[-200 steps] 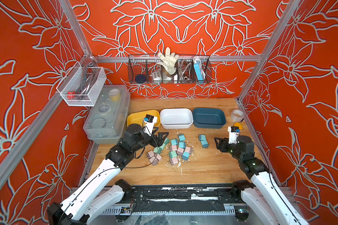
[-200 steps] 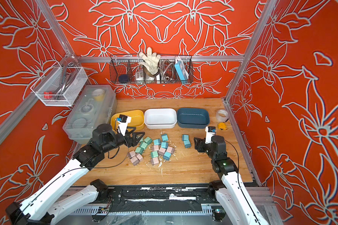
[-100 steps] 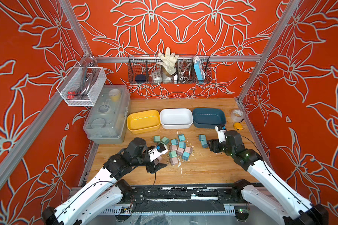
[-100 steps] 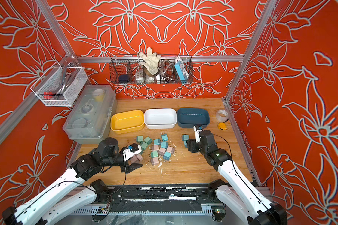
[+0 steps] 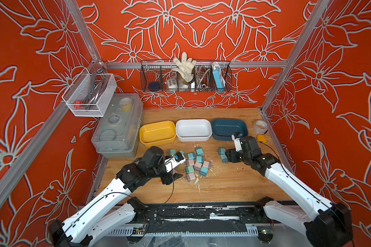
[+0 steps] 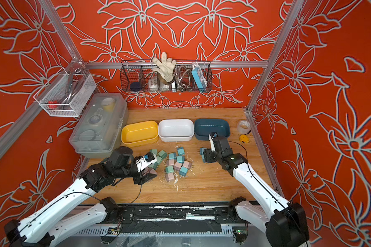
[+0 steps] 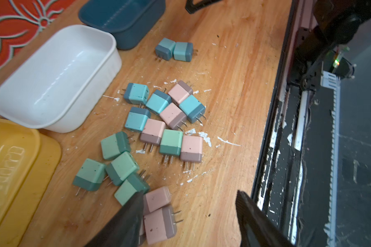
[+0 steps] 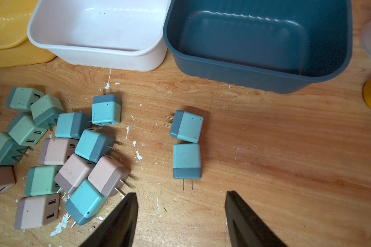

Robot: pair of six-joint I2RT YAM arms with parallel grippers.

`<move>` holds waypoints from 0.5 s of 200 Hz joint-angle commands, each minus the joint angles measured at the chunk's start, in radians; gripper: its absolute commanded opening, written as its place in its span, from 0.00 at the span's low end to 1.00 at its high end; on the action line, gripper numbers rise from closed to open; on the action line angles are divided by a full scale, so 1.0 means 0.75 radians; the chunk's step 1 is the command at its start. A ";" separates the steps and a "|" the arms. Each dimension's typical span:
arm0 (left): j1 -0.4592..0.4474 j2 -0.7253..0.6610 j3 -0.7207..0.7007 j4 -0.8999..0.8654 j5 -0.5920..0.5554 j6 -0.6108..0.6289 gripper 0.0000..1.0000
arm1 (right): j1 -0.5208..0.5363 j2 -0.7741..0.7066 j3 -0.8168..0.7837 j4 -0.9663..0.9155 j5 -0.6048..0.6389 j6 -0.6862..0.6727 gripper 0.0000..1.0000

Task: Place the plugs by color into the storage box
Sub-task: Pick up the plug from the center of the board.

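Observation:
Several plugs (image 5: 196, 163) in mint green, light blue and pink lie in a loose pile mid-table, and two light blue plugs (image 5: 222, 154) lie apart to its right. Behind them stand three empty storage tubs: yellow (image 5: 159, 142), white (image 5: 193, 138) and dark blue (image 5: 224, 138). My left gripper (image 7: 191, 193) is open and well above the pile's near left corner. Two pink plugs (image 7: 157, 210) lie on the table below it. My right gripper (image 8: 181, 193) is open just short of the prongs of a blue plug (image 8: 186, 160), which lies beside a second blue plug (image 8: 186, 126).
A clear lidded box (image 5: 118, 126) stands at the table's left. A tape roll (image 5: 260, 126) and a yellow tape measure (image 5: 261, 138) lie at the right edge. A wire basket (image 5: 185, 79) hangs on the back wall, a white mesh basket (image 5: 89, 94) on the left wall. White flecks litter the wood.
My left arm swung from the yellow tub down towards the pile's near left corner, its jaws narrowing a little. My right arm dropped and moved left towards the two blue plugs.

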 commanded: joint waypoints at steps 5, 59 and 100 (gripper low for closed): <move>-0.003 0.049 0.096 0.021 -0.147 -0.184 0.68 | 0.011 0.007 0.065 -0.090 0.031 -0.023 0.71; 0.000 0.163 0.100 0.004 -0.270 -0.223 0.66 | 0.010 0.034 0.061 -0.094 0.093 -0.041 0.71; 0.000 0.090 -0.010 0.073 -0.239 -0.211 0.67 | 0.011 0.048 0.021 -0.048 0.048 0.011 0.72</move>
